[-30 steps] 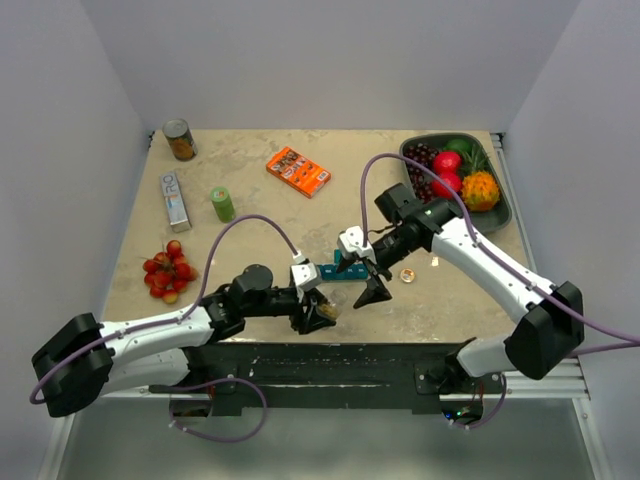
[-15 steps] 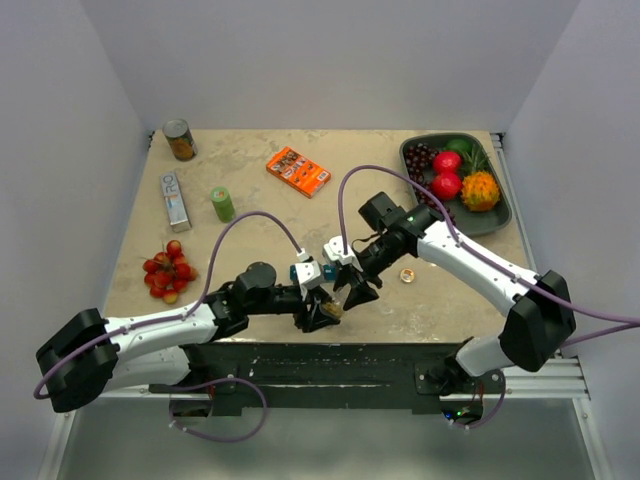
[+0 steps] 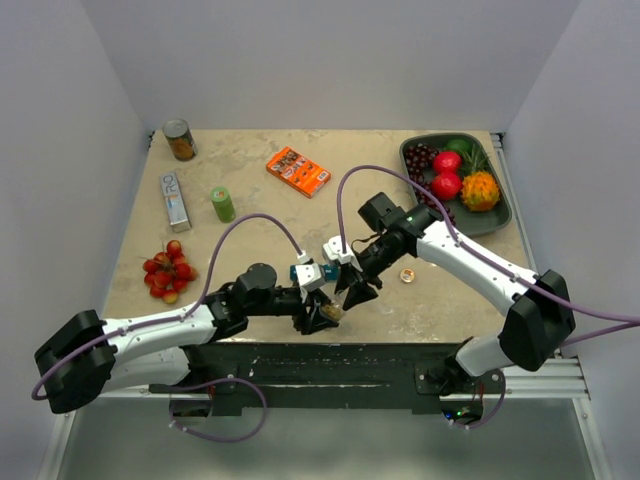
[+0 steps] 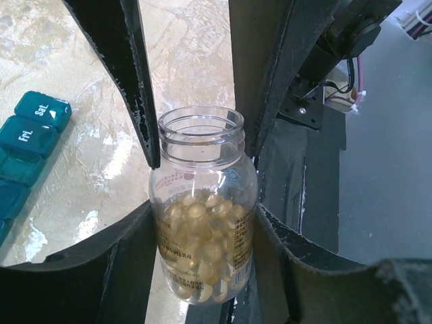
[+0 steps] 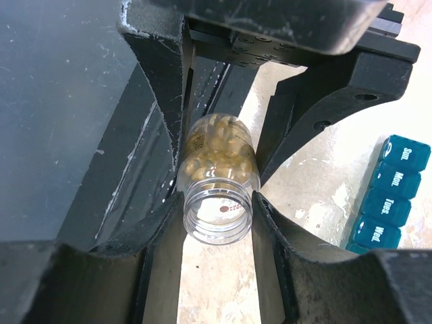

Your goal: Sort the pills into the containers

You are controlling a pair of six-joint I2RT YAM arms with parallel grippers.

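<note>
Pills (image 4: 199, 256) in uncapped clear bottle (image 4: 201, 135), clamped at the body between left gripper (image 4: 204, 223) fingers; right gripper (image 5: 219, 212) fingers closed against its neck. Teal pill organizer (image 5: 388, 196) just beside both.

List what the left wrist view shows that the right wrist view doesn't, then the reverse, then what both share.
Left wrist only: the organizer with its Fri and Sat lids, and the near edge of the table with the black frame beyond it. Right wrist only: the Sun, Mon, Tues and Wed lids, and a straight look into the open mouth of the bottle. Both: the uncapped bottle of gold capsules, the left gripper clamped on its body, the right gripper closed around its neck, and the teal organizer lying on the table.
</note>
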